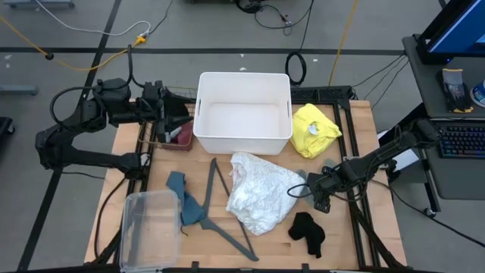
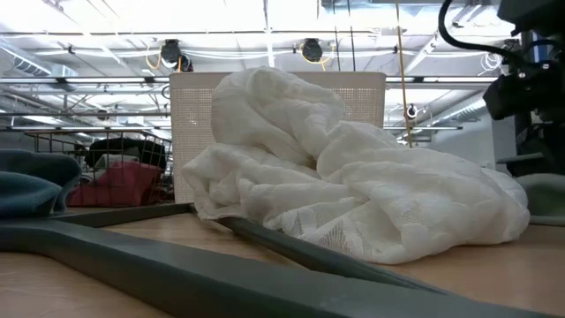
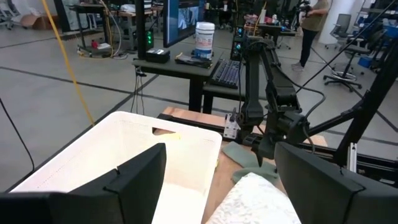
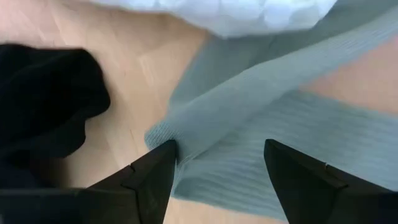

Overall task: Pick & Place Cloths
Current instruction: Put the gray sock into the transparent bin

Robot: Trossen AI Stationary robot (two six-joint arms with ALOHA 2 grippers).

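Several cloths lie on the wooden table. The lacy white cloth (image 1: 261,193) (image 2: 353,185) is heaped at the middle. The yellow cloth (image 1: 314,129) lies to the right of the white bin (image 1: 242,112). The black cloth (image 1: 307,231) (image 4: 43,99) lies near the front edge. The teal cloth (image 1: 186,201) lies across the grey hanger (image 1: 227,208). The maroon cloth (image 1: 182,135) (image 2: 119,185) sits in a wire basket. My right gripper (image 1: 317,193) (image 4: 219,144) hovers open over the light grey ribbed cloth (image 4: 249,124) (image 1: 300,177), with one finger on either side of its end. My left gripper (image 1: 168,120) (image 3: 221,149) is open above the maroon cloth, beside the bin.
A clear plastic container (image 1: 148,227) stands at the table's front left corner. The hanger's long arms (image 2: 265,238) run across the middle of the table. The wire basket (image 2: 53,141) sits left of the bin. A desk with a keyboard (image 1: 458,140) stands beyond the right edge.
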